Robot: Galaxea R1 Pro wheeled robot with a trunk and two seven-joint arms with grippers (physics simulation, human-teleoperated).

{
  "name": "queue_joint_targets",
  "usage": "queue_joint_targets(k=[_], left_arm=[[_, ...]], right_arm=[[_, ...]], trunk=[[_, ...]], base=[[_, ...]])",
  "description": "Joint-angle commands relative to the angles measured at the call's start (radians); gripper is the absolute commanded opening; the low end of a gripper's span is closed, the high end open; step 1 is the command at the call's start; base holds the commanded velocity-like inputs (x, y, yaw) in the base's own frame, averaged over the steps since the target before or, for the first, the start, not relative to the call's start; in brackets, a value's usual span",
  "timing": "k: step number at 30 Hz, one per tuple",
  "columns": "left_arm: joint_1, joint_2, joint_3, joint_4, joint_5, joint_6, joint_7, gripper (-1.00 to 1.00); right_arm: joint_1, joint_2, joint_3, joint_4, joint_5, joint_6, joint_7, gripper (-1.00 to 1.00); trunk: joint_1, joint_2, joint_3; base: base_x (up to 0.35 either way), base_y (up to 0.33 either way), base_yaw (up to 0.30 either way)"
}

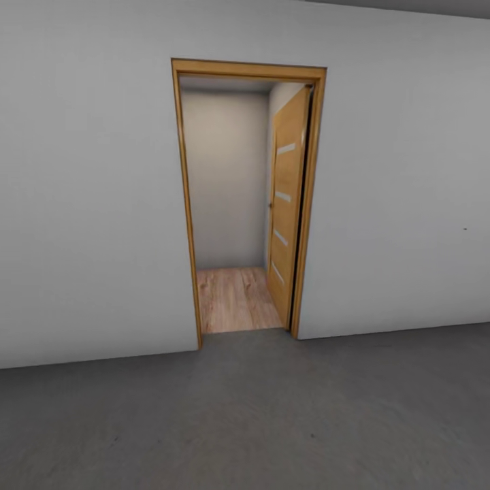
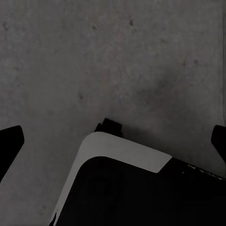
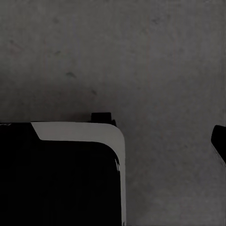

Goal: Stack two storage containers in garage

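Grey concrete floor (image 1: 245,422) below left gripper (image 2: 113,141); containers unseen

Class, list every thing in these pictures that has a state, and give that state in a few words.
Door: open, swung inward against the wall beyond the frame.
Doorway: unblocked, with wood-plank floor beyond.
Left gripper: open, fingertips wide apart over the concrete floor, holding nothing.
Right gripper: one fingertip shows; state unclear.

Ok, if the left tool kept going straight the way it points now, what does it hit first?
Most likely the grey concrete floor, which lies straight ahead of it. The robot's own base sits lower in that view, probably off the line.
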Motion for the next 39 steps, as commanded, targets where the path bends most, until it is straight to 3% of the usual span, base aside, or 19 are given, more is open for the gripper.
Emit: queue_joint_targets(k=[1,39], left_arm=[[-0.001,0.0,-0.001,0.0,0.004,-0.003,0.002,1.0],[-0.001,0.0,0.0,0.002,0.005,0.004,0.001,1.0]], right_arm=[[-0.001,0.0,0.006,0.003,-0.007,-0.005,0.001,1.0],[-0.001,0.001,0.01,0.003,0.001,-0.003,0.0,1.0]], trunk=[[0.001,-0.001,-0.001],[0.001,-0.001,-0.001]], base=[[0.322,0.0,0.0],[0.322,-0.005,0.0]])
